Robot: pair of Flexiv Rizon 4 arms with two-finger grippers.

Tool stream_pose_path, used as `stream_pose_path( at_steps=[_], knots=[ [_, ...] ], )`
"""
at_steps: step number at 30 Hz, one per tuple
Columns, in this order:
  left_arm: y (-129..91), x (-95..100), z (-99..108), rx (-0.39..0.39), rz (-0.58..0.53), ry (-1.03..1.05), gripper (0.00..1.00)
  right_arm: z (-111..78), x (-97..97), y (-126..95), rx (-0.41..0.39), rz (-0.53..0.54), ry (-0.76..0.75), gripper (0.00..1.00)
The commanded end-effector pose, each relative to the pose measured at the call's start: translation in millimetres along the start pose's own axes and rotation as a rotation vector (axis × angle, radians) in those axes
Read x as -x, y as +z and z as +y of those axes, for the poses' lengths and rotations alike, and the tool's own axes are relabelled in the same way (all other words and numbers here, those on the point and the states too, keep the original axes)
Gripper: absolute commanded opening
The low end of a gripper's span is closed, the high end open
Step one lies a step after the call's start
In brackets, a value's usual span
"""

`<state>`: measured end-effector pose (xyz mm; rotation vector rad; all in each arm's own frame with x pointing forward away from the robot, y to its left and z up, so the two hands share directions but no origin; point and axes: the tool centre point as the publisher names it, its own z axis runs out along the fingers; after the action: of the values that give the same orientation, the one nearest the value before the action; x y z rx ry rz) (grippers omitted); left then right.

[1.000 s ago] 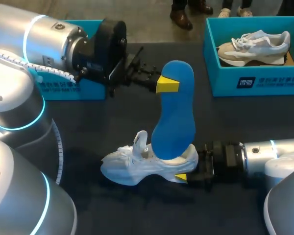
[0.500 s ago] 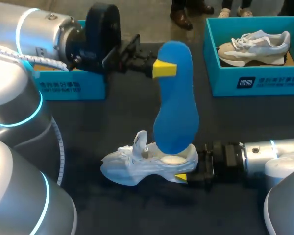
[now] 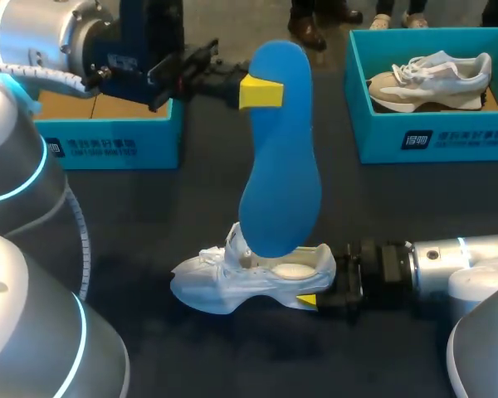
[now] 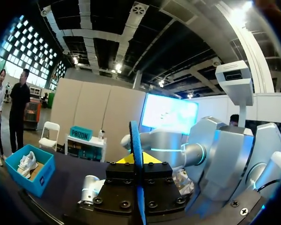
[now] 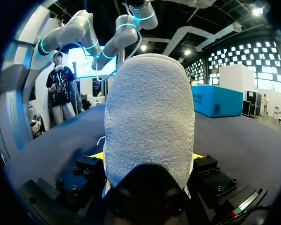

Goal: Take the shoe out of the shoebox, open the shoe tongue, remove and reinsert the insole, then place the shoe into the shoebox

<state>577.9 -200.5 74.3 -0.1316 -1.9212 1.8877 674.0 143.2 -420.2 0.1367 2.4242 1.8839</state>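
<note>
The left gripper [image 3: 261, 93] is clenched on the upper end of the blue insole [image 3: 278, 157]; the insole hangs upright over the white shoe [image 3: 232, 282], its lower end at the shoe's opening; the right gripper [image 3: 314, 300] grasps the shoe's heel from two sides; the shoe stands on the dark table [image 3: 191, 199], well apart from the teal shoebox [image 3: 108, 149].

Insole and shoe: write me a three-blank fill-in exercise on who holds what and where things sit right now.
1. The left hand is shut on the upper end of the ___ insole.
2. The right hand is shut on the white shoe at its ___.
3. The shoebox holding a second shoe stands at the head view's ___ side.
Missing words: blue; heel; right.
</note>
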Motion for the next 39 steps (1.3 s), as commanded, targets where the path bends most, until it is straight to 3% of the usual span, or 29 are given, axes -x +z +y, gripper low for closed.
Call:
stream_pose_path(
  at_steps=[1,13,39],
  knots=[
    [-2.4,-19.4,-1.7,0.007,-0.03,-0.004,0.0,-0.8,-1.5,1.4,-0.005,0.0,0.001,0.0],
    [-10.1,-29.3,1.0,0.009,-0.092,-0.034,0.0,-0.8,-1.5,1.4,-0.005,0.0,0.001,0.0],
    [-14.5,-33.7,-2.0,0.003,-0.086,-0.053,0.0,-0.6,-1.9,2.3,-0.024,0.005,-0.003,0.0]
  ],
)
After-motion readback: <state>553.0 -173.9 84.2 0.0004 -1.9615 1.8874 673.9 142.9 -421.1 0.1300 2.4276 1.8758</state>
